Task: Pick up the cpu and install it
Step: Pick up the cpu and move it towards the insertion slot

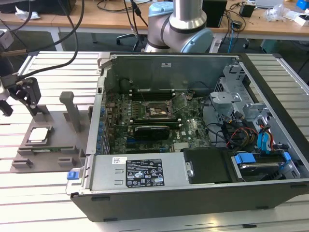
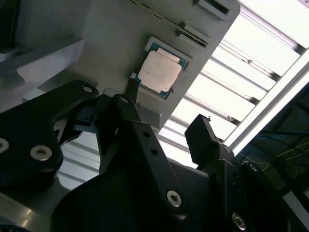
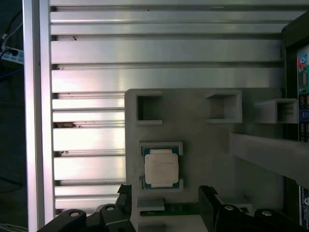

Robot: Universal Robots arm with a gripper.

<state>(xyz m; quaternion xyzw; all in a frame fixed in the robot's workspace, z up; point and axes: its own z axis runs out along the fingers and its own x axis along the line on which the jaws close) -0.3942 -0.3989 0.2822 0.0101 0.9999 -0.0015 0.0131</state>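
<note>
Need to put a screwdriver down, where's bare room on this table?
Bare slats: between fixture and the near edge, and beyond the fixture, at the exterior view's left of the case. Crowded: fixture with cpu under the open gripper, and inside the case.

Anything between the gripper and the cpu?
Nothing visible. The cpu lies bare in its recess on the grey fixture plate; in the first wrist view the open gripper faces it with nothing across the gap.
</note>
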